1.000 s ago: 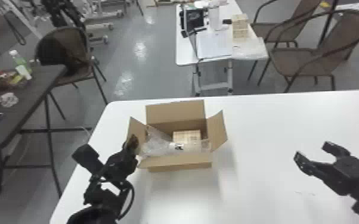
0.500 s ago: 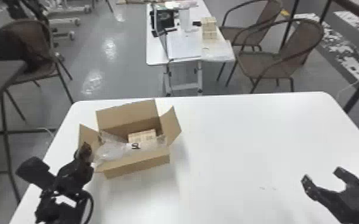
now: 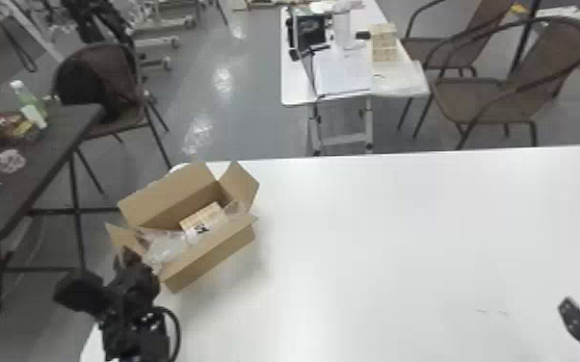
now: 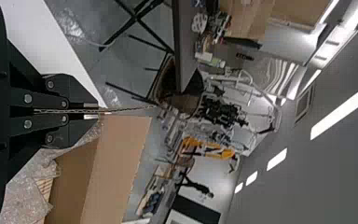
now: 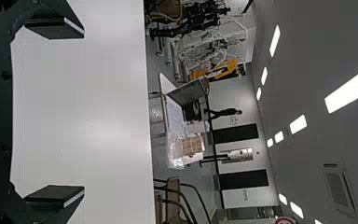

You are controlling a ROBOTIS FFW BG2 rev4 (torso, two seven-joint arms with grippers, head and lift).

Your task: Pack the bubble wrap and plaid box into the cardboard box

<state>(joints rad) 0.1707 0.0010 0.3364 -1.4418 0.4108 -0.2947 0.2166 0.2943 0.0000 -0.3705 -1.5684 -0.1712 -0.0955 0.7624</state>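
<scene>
Basically, packing looked done: bubble wrap and plaid box sat inside the cardboard box. Left gripper was pinched onto a side flap, right gripper wide and empty. Letting go was probably all that remained, imo.

Comprised, in the head view, a glossy grey floor, marked with pale reflections. Included one white desk, corners rounded. Had beyond it a smaller white table on pale metal legs, topped with papers and dark-screened equipment. Counted two brown chairs, dark-framed, at the right, and another brown chair at the left, beside a dark table bearing a green bottle and small clutter. Featured, in the right wrist view, a white wall with two dark rectangular panels, a grey ceiling, lit rectangular lights and a ceiling unit.
</scene>
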